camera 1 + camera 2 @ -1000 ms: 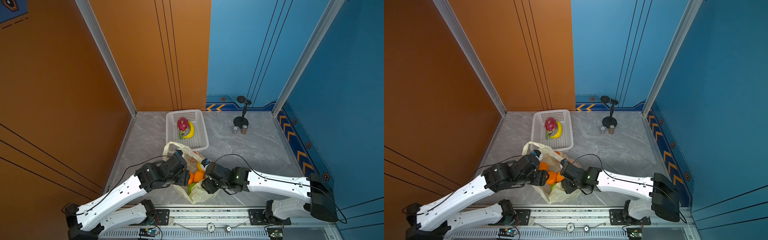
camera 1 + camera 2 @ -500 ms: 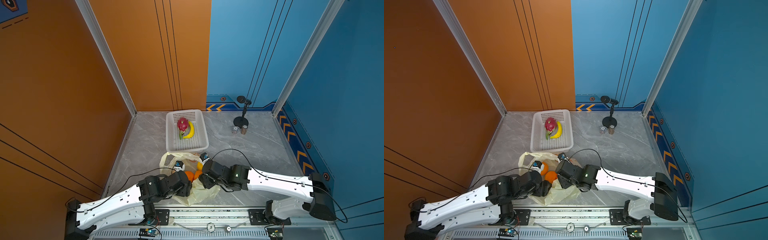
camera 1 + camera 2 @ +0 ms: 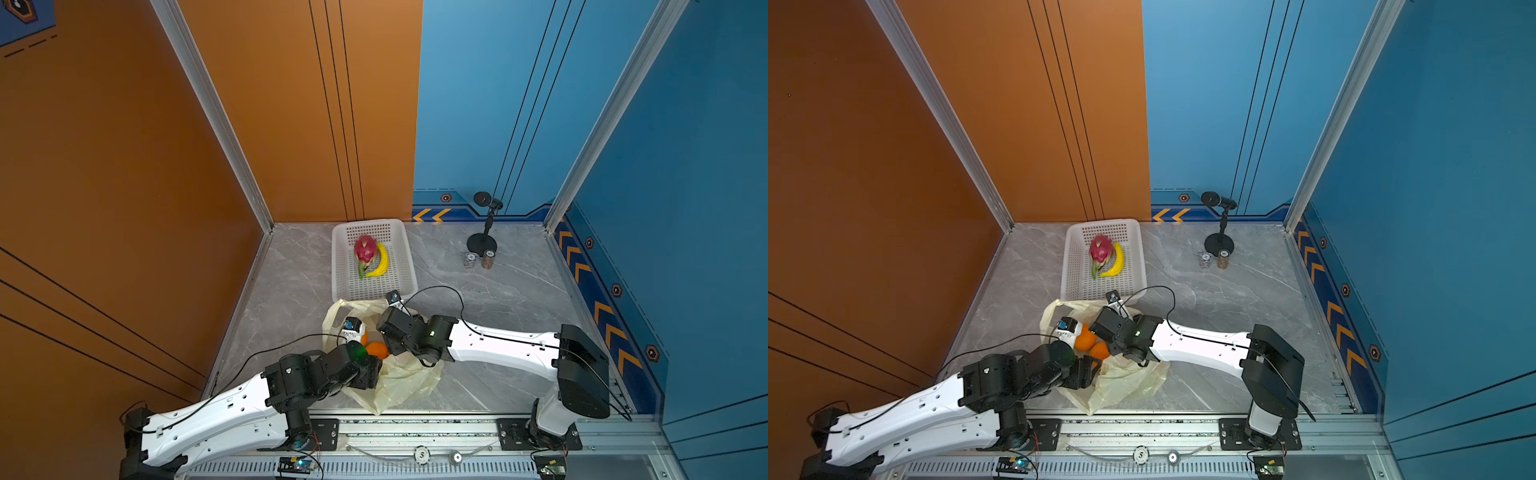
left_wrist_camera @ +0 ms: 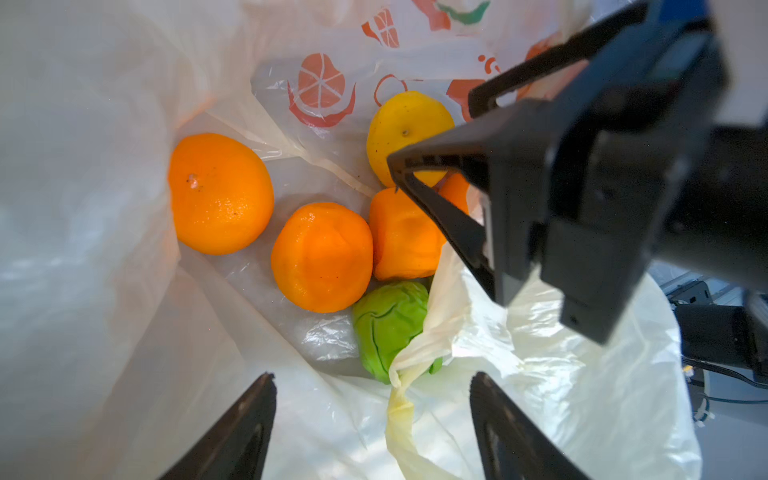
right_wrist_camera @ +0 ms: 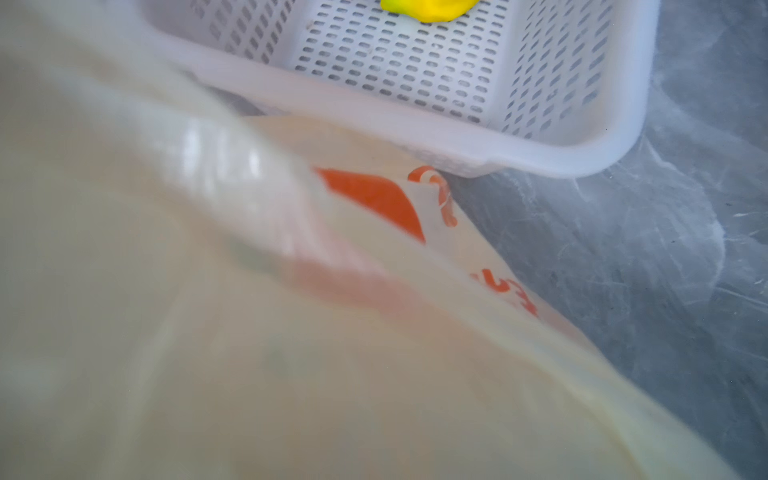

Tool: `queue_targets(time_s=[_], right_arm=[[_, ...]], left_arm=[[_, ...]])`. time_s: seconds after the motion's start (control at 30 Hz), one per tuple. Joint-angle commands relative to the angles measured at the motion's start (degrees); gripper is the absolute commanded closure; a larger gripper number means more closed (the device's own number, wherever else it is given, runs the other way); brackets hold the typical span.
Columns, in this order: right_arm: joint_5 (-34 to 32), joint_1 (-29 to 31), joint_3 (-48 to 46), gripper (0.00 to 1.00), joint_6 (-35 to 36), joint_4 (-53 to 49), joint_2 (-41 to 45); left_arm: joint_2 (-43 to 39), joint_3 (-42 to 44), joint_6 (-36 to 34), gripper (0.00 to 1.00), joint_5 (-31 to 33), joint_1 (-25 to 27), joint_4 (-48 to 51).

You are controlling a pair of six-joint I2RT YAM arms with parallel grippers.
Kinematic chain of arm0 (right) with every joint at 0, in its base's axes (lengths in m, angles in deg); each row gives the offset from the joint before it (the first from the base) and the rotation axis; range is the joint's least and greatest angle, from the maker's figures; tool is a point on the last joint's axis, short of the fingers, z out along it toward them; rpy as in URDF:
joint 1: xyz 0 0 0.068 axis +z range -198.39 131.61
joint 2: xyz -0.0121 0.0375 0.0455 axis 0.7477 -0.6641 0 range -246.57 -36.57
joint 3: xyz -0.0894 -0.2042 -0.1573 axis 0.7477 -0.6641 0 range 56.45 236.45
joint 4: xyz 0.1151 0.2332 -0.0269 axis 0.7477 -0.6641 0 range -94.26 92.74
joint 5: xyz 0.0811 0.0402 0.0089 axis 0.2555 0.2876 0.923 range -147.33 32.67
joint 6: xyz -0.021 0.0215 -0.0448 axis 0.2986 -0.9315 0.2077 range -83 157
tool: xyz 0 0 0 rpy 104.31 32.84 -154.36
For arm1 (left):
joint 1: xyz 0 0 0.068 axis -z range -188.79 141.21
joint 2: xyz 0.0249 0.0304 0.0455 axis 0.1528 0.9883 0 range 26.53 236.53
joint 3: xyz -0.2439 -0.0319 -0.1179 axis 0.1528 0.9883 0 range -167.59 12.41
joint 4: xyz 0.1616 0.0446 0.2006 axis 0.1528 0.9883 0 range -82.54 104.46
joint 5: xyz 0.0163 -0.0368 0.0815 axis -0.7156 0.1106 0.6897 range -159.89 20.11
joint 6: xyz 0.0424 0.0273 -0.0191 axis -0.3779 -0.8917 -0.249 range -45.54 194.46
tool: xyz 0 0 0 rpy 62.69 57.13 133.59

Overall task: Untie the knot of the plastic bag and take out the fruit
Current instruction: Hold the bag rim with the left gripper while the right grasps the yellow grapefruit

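Note:
The pale-yellow plastic bag (image 3: 405, 376) (image 3: 1129, 380) lies open near the table's front, between both arms. In the left wrist view fruit lies in it: three oranges (image 4: 220, 193), a yellow fruit (image 4: 405, 120) and a green fruit (image 4: 388, 322). My left gripper (image 4: 372, 401) hangs open over the bag's mouth, above a twisted handle strip (image 4: 401, 411). My right gripper (image 4: 430, 133) reaches into the bag with its jaws apart, in front of the yellow fruit. Plastic (image 5: 291, 332) hides its fingers in the right wrist view. The knot is out of view. A magenta dragon fruit (image 3: 365, 249) lies in the basket.
The white perforated basket (image 3: 409, 266) (image 5: 457, 137) stands just behind the bag with a banana (image 3: 382, 262) beside the dragon fruit. A microphone stand (image 3: 482, 241) and two small cans (image 3: 470, 261) are at the back right. Walls close in the table's left, back and right.
My left arm has come down a little and the bag has sunk flatter. My right gripper has moved further into the bag's mouth and its jaws have spread wider.

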Motion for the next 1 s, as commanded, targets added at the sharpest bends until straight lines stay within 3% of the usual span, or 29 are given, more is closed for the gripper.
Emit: queue_targets(time_s=[0.0,0.53,0.67,0.83,0.97], right_arm=[[-3.6,-0.99,2.23,0.26,0.02,-2.83,-1.6],[0.81,-3.64,3.28,0.14,1.08,-2.63,-10.6],[1.34,-3.69,2.82,0.22,0.95,-2.28,-11.8],[2.36,-3.78,2.26,0.45,1.53,-1.39,-10.84],[2.93,-3.78,1.09,0.55,1.83,0.39,-8.55]], left_arm=[[-0.56,1.01,-1.82,0.25,1.42,-1.11,-0.55],[-0.25,1.51,-2.84,0.25,-0.59,-4.98,-2.7],[0.15,1.0,-3.66,0.25,-0.19,-5.82,-2.93],[0.84,0.18,-4.89,0.24,0.6,-7.83,-3.06],[1.09,-0.85,-5.32,0.23,0.13,-9.72,-3.22]])
